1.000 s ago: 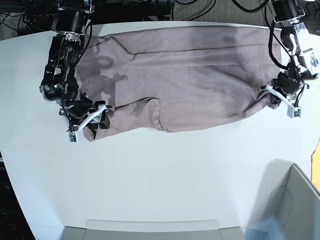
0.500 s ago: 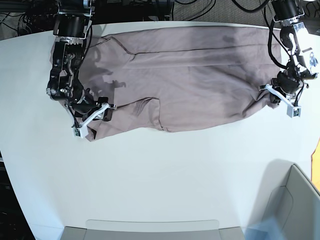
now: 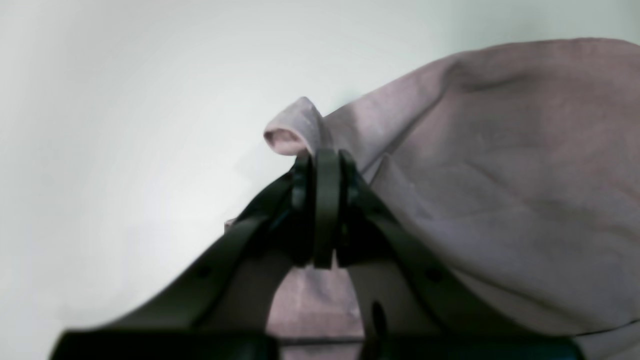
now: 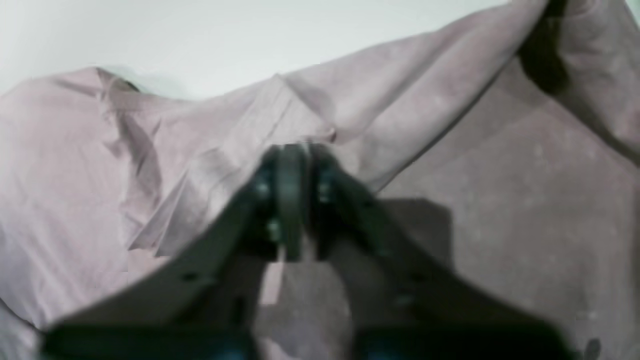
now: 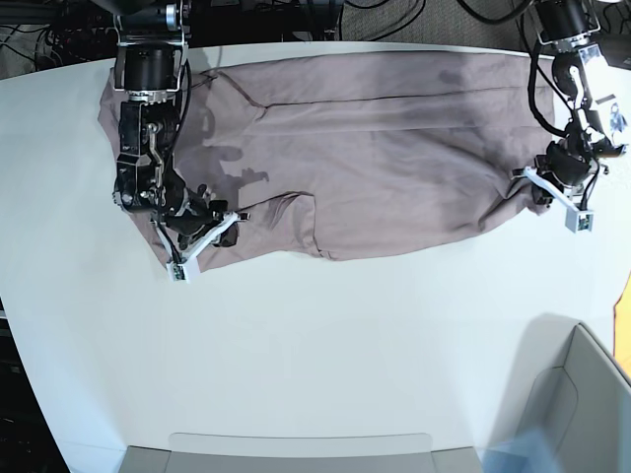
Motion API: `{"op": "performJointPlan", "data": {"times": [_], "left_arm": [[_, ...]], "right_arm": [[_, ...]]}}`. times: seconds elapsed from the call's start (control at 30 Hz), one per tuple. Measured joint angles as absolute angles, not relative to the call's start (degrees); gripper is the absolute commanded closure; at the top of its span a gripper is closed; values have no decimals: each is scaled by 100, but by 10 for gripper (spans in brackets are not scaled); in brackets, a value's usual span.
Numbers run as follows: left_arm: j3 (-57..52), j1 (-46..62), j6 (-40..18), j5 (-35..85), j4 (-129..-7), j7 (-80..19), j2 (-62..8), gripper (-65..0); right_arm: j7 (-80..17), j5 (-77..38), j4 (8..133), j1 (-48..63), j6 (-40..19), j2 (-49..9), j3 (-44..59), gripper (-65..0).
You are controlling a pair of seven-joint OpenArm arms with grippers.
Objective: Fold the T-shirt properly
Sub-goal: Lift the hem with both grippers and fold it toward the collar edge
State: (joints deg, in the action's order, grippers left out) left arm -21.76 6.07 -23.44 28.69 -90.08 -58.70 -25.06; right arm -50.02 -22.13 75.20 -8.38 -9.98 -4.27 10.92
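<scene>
The mauve-pink T-shirt (image 5: 375, 148) lies spread across the far half of the white table (image 5: 315, 335), its near edge rumpled. At the shirt's right end my left gripper (image 5: 523, 179) is shut on a small rolled fold of cloth, seen close up in the left wrist view as the left gripper (image 3: 325, 160) on the T-shirt (image 3: 500, 175). On the near left edge of the shirt my right gripper (image 5: 233, 217) is shut; in the right wrist view the right gripper (image 4: 292, 155) pinches a crease of the T-shirt (image 4: 475, 200).
A grey bin (image 5: 582, 394) stands at the near right corner and a flat grey tray (image 5: 296, 448) lies along the table's front edge. Cables run behind the table's far edge. An orange object (image 5: 625, 296) shows at the right border.
My right arm has slid to the right along the shirt's near edge, and its jaws have gone from open to shut on the cloth. The left arm has not moved.
</scene>
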Motion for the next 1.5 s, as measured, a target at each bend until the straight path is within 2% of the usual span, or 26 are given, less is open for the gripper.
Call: {"op": "performJointPlan", "data": {"times": [0.2,0.33,0.5,0.67,0.87,1.13,1.33,1.5], "left_arm": [[-2176,604,-2344,2869,-9008,-5867,-2447,0],[-2191,602,-2342,2869,-9008,-5867,-2445,0],[-2209,607,-2344,2871,-9011,-5867,-2440,0],[-2209,611,-2342,2860,-9011,-5870,-2445,0],[-2213,858,-2338,2869,-9131,-5900,-2445,0],[-2228,1116,-2344,2873,-9968,-6182,-2462,0],[-2738,1238,-2362,2871,-10154,-6532,-2429,0],[-3070,1481,-2364,2873,-10331,-6560,-2318,0]], "right_arm": [[-5017,-2204,7719,-858,-1000,-443,1118,0],[-5046,-2265,8381,-725,-1015,-569,1127,0],[-5730,-2226,9144,-698,-982,-642,1197,0],[-5920,-2296,9642,-561,-1004,-589,1597,0],[-6018,-2919,9791,-60,-1004,-823,1984,0],[-6020,-3649,10025,384,-998,-1055,2502,0],[-6392,-3975,10274,449,-1004,-1221,2639,0],[-6711,-4491,10278,462,-1022,-1256,3164,0]]}}
